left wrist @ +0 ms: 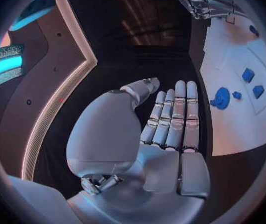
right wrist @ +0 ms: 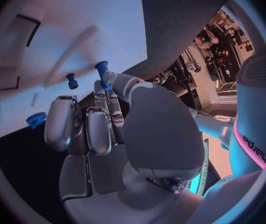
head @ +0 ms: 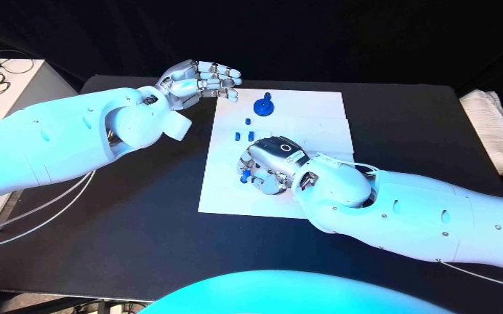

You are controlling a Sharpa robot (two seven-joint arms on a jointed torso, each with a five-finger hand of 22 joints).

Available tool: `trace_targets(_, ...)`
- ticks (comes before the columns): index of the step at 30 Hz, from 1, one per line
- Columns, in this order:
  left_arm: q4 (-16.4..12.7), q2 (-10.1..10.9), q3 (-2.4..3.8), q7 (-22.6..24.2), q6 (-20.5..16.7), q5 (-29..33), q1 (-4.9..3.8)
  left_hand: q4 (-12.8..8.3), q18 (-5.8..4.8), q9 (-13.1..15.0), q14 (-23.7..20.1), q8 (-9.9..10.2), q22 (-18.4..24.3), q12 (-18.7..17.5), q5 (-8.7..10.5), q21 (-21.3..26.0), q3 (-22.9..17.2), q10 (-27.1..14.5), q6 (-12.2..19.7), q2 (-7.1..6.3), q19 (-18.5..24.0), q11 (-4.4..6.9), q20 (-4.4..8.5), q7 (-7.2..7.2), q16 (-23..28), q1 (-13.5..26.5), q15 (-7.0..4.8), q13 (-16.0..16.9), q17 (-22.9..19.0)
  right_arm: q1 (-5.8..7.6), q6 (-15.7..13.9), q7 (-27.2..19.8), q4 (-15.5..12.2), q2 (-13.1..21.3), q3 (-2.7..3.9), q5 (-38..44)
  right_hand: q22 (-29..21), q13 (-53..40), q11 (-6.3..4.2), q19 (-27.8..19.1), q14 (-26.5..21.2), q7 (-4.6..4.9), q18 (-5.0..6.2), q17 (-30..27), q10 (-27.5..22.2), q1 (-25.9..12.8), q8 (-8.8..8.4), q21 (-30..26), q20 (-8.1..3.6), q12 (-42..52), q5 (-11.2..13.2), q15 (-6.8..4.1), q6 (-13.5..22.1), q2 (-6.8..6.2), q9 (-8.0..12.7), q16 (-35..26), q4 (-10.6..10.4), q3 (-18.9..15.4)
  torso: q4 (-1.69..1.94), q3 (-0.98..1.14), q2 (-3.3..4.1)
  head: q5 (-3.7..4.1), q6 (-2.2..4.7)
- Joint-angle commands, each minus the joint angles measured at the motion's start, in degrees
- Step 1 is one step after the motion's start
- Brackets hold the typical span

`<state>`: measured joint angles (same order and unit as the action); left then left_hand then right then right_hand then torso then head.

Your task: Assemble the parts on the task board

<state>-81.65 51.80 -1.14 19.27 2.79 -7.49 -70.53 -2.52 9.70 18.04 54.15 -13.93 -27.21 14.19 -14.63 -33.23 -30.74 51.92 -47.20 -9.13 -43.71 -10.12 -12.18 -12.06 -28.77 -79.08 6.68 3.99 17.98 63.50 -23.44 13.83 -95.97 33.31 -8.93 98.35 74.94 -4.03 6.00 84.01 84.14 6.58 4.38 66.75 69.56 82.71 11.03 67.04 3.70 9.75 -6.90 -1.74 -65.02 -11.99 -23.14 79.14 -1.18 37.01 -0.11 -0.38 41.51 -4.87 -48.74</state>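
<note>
The white task board (head: 315, 114) lies in the middle of the black table. A round blue part with a knob (head: 265, 105) stands near its far edge, with three small blue parts (head: 248, 121) just in front of it. My right hand (head: 270, 163) is down over the board's near left area, fingers curled. In the right wrist view its thumb and a finger pinch a small blue peg (right wrist: 101, 67); another blue peg (right wrist: 71, 80) stands beside it. My left hand (head: 199, 80) hovers off the board's far left corner, fingers straight, holding nothing (left wrist: 170, 119).
A white stack (head: 484, 121) sits at the table's right edge and a pale box (head: 21, 81) off its left end. Cables (head: 42, 205) hang by the left arm. The board has a dark slot (right wrist: 27, 27) and a round blue part (right wrist: 36, 119) near my right hand.
</note>
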Motion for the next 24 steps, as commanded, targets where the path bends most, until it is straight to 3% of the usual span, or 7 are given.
trace_targets(1, -0.1, 0.0, 0.04, 0.2, 1.1, 0.3, 0.0, 0.2, 0.32, 0.1, 0.1, -0.3, 0.0, 0.3, -0.01, -0.1, 0.2, -0.4, -0.2, 0.45, 0.3, -0.14, -0.12, -1.01, 0.3, 0.3, 0.23, 0.1, 0.1, -0.41, 2.8, 0.6, 0.4, 0.0, -0.3, 0.8, 4.7, -3.6, -3.4, 1.2, 1.6, 0.34, -0.24, 0.0, 4.0, -0.3, 0.18, -0.3, -0.27, 0.2, -0.2, -0.31, -0.1, 0.55, -0.1, -0.2, 0.0, 0.3, -0.03, -0.04, -0.04, 0.0, -0.06)
trace_targets(7, -0.2, -0.1, 0.04, 0.1, 1.1, 0.3, 0.0, 0.2, 0.32, 0.1, 0.1, -0.3, 0.0, 0.3, -0.01, -0.1, 0.2, -0.4, -0.2, 0.45, 0.3, -0.14, -0.12, -1.01, 0.3, 0.3, 0.23, 0.1, 0.1, -0.45, 3.0, -0.7, 0.7, -0.3, -0.35, -0.3, 4.4, -3.6, -2.6, 0.9, 1.4, 1.13, -0.14, -0.5, 1.9, -2.5, -1.01, -1.3, 0.12, -1.6, -1.3, 0.36, 2.4, -0.07, 0.2, -0.4, 0.1, 0.2, -0.1, -0.05, -0.1, -0.11, -0.13)
trace_targets(11, -0.1, -0.1, 0.04, 0.1, 1.1, 0.3, 0.0, 0.2, 0.32, 0.1, 0.1, -0.3, 0.0, 0.3, -0.01, -0.1, 0.2, -0.4, -0.2, 0.45, 0.3, -0.14, -0.12, -1.01, 0.3, 0.3, 0.23, 0.1, 0.1, -0.45, 2.7, -1.4, 0.9, -0.2, -0.39, -0.7, 3.4, -2.4, -1.02, 0.0, 1.5, 1.93, 0.22, -0.1, -3.3, -6.2, -3.46, -4.0, 1.21, -4.3, -2.1, 1.68, 6.9, -3.11, 0.9, -0.1, -0.7, -1.9, -0.06, -0.04, -0.09, -0.09, -0.12)
trace_targets(14, -0.1, 0.0, 0.04, 0.1, 1.0, 0.3, 0.0, 0.2, 0.32, 0.1, 0.1, -0.3, 0.0, 0.3, -0.01, -0.1, 0.2, -0.4, -0.2, 0.45, 0.3, -0.14, -0.12, -1.01, 0.3, 0.3, 0.23, 0.1, 0.1, -0.45, 1.3, -1.6, 0.9, 0.0, -0.4, -0.9, 1.3, -1.6, -0.52, -1.3, 0.9, 2.13, 1.04, -1.9, -6.8, -6.8, -4.14, -9.0, 1.7, -5.3, -2.1, 2.12, 8.2, -3.8, 1.1, -1.0, -0.7, -3.5, -0.05, -0.06, -0.07, 0.05, -0.03)
trace_targets(17, -0.1, 0.0, 0.04, 0.0, 1.0, 0.3, 0.0, 0.2, 0.32, 0.1, 0.1, -0.3, 0.0, 0.3, -0.01, -0.1, 0.2, -0.4, -0.2, 0.45, 0.3, -0.14, -0.12, -1.01, 0.3, 0.3, 0.23, 0.1, 0.1, -0.45, -0.2, -1.4, 0.8, 0.3, -0.4, -1.0, -0.4, -1.1, -0.24, -2.3, 0.2, 2.36, 1.65, -3.7, -9.3, -6.6, -5.04, -12.6, 2.03, -5.5, -2.4, 2.38, 9.9, -3.89, 1.4, -2.0, -0.5, -5.7, -0.05, -0.05, -0.08, 0.09, 0.05)
trace_targets(20, -0.1, -0.1, 0.04, 0.1, 1.0, 0.3, 0.0, 0.1, 0.35, 0.1, 0.0, -0.3, 0.0, 0.5, -0.01, 0.0, 0.2, -0.6, -0.2, 0.5, 0.2, -0.16, -0.14, -1.03, 0.4, 0.3, 0.23, 0.1, 0.2, -0.45, -2.3, -1.0, 0.5, 0.7, -0.41, -1.4, -1.2, -0.6, 0.06, -2.4, 0.0, 2.71, 1.91, -4.3, -11.7, -5.4, -5.64, -14.1, 2.46, -4.0, -3.1, 2.6, 11.0, -2.58, 1.6, -2.2, -0.7, -10.3, -0.06, -0.04, -0.08, 0.26, 0.11)
trace_targets(24, -0.1, 0.0, 0.04, 0.2, 0.9, 0.3, 0.0, 0.1, 0.35, 0.1, 0.0, -0.3, 0.0, 0.5, -0.01, 0.0, 0.2, -0.6, -0.2, 0.51, 0.2, -0.16, -0.14, -1.03, 0.4, 0.3, 0.23, 0.1, 0.2, -0.44, -4.3, -0.6, -0.1, 1.7, -0.39, -1.8, -1.3, -0.4, 0.11, -2.1, 0.2, 2.91, 1.91, -4.1, -12.3, -5.0, -5.99, -14.2, 2.49, -2.9, -3.4, 2.63, 11.6, -2.03, 1.8, -2.1, -1.2, -12.4, -0.08, -0.01, -0.09, 0.35, 0.21)
